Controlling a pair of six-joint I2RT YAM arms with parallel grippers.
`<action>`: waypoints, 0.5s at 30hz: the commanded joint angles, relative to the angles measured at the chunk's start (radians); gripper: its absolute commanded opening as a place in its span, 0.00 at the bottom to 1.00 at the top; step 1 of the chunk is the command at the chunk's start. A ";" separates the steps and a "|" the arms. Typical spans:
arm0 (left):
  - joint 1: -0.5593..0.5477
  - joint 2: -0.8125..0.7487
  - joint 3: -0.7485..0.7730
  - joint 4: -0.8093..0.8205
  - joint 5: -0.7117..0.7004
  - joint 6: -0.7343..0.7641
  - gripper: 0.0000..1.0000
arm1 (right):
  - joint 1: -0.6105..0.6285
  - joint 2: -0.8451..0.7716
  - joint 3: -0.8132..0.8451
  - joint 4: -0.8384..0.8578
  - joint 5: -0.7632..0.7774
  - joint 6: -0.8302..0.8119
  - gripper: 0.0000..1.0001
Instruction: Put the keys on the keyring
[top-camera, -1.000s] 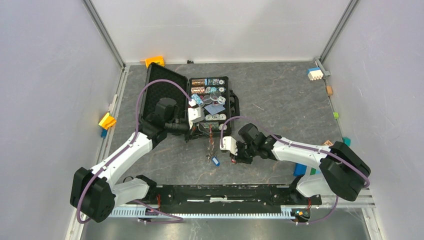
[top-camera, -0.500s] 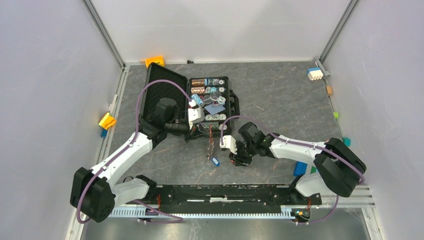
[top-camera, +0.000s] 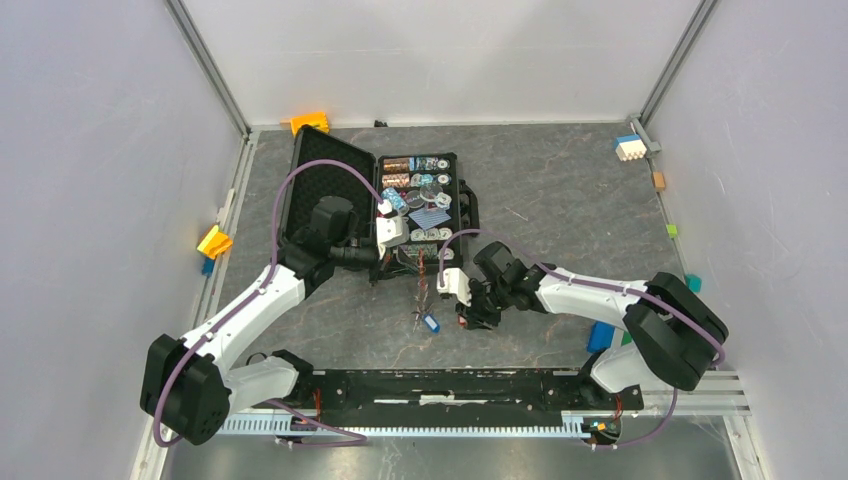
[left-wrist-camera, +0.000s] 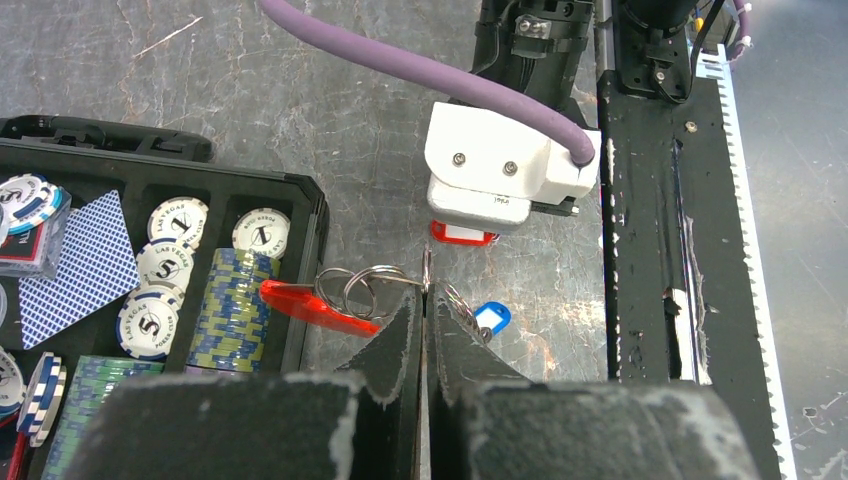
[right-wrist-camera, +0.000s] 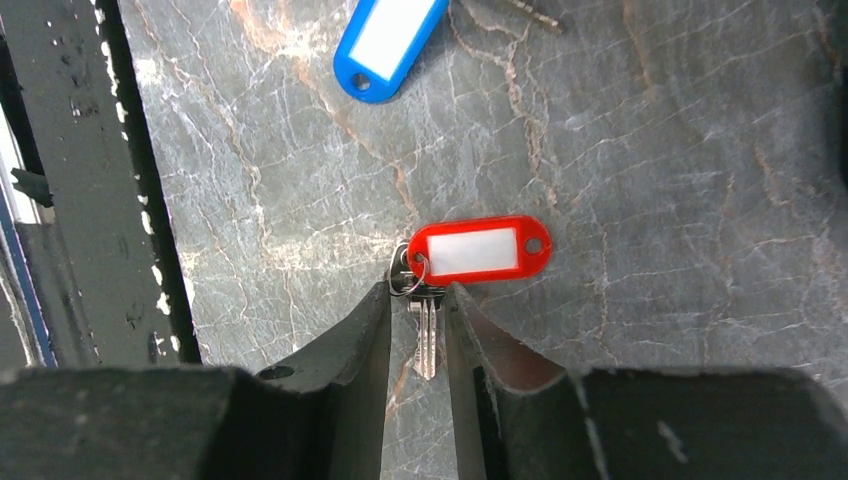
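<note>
My left gripper (left-wrist-camera: 425, 300) is shut on the keyring (left-wrist-camera: 424, 272), holding the thin silvery ring edge-up above the table. The ring's chain loops and long red tag (left-wrist-camera: 315, 307) hang off to the left. A key with a red label tag (right-wrist-camera: 480, 250) lies on the table. Its silver blade (right-wrist-camera: 428, 340) sits between the fingers of my right gripper (right-wrist-camera: 417, 290), which stand slightly apart on either side of it. A blue-tagged key (right-wrist-camera: 390, 45) lies a little beyond. From above, the right gripper (top-camera: 465, 318) is low beside the blue tag (top-camera: 431, 323).
An open black case (top-camera: 330, 190) of poker chips (left-wrist-camera: 235, 305) and cards stands just left of and behind the keyring. The black base rail (top-camera: 450, 385) runs along the near edge. Small coloured blocks (top-camera: 630, 148) lie along the table's borders.
The right gripper has shifted slightly left and away from the base; its jaws have parted around the red-tagged key. The left gripper stays still, shut on the keyring.
</note>
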 joint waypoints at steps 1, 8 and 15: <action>0.006 -0.020 0.001 0.034 0.033 0.039 0.02 | -0.002 -0.002 0.056 0.014 -0.019 0.016 0.31; 0.005 -0.017 0.001 0.034 0.032 0.039 0.02 | -0.002 0.010 0.067 0.004 -0.036 0.016 0.31; 0.005 -0.017 0.002 0.035 0.032 0.037 0.02 | -0.002 0.030 0.069 0.005 -0.047 0.019 0.31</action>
